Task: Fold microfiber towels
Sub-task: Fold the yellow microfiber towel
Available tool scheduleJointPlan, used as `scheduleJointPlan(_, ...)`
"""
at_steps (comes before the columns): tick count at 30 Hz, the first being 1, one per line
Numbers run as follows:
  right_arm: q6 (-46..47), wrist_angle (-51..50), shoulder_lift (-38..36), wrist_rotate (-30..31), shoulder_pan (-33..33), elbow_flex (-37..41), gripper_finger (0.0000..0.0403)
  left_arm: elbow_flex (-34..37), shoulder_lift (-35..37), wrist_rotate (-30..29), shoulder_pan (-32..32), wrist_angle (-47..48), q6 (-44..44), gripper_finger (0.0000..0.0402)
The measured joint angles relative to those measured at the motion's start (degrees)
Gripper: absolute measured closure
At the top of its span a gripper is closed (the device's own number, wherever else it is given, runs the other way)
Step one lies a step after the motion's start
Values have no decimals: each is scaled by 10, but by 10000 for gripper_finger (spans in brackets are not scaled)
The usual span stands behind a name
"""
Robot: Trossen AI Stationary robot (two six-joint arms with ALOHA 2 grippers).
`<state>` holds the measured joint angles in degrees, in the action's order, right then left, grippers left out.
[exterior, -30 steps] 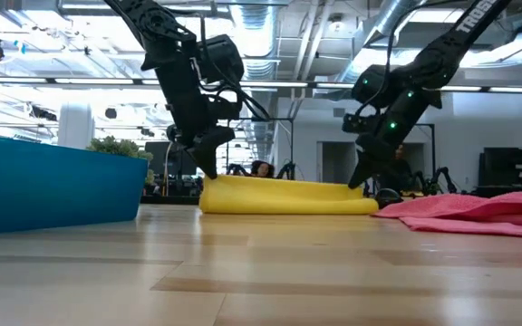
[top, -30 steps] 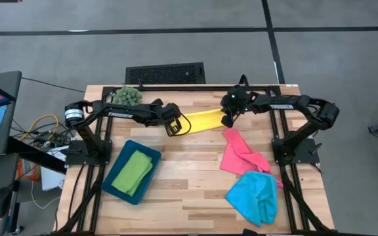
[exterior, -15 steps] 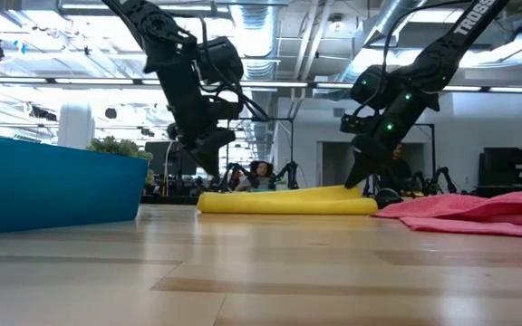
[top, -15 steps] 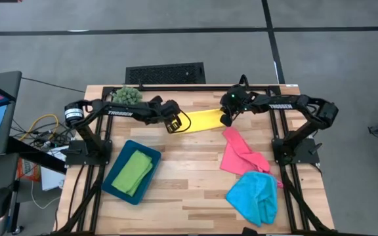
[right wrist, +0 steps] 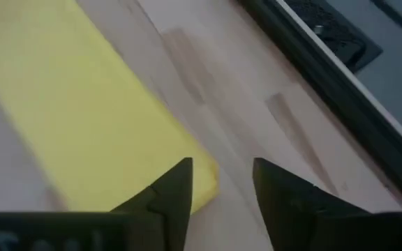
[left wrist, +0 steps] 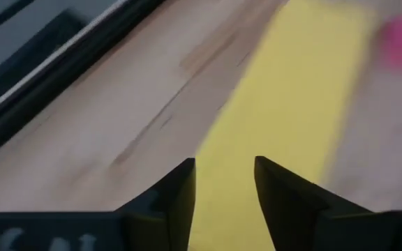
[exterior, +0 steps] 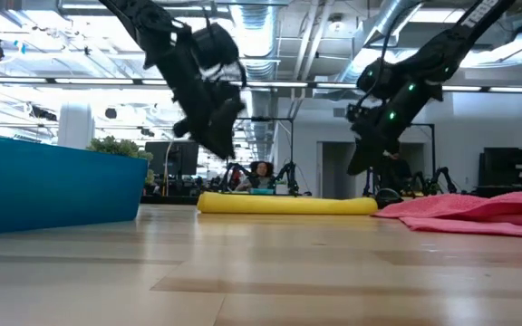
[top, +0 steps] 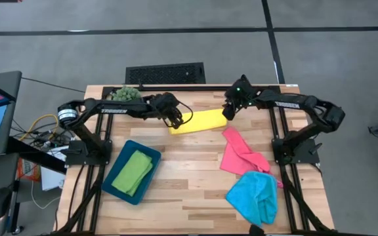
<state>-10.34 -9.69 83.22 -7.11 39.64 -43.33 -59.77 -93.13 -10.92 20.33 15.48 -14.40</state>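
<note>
Hovering with fingers spread and empty: left pincer and right pincer, above either end of the yellow towel. Lying flat, far-centre on the worktop (one fold in). Needing matched corner grips, lifted together, edges aligned.

You see soft, matt cloth in the yellow towel, smooth pale wood planks with a slight sheen on the table, and a glossy plastic-looking teal tray.
</note>
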Motion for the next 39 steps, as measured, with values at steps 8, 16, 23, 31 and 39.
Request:
scheduleJointPlan(8,152,-58,-42,-19,9,16,212,7,-13,43,-35,-157,-52,289)
scheduleJointPlan(16,247,-67,-10,-19,-21,26,197,11,-105,137,-43,-267,-119,289)
scheduleJointPlan(23,295,-35,52,-10,-49,26,188,11,-129,115,-42,-251,-120,289)
scheduleJointPlan(31,324,-19,107,-5,-57,17,186,12,-130,76,-42,-202,-100,290)
scheduleJointPlan(39,329,-5,118,21,-72,17,225,12,-130,70,-41,-185,-96,290)
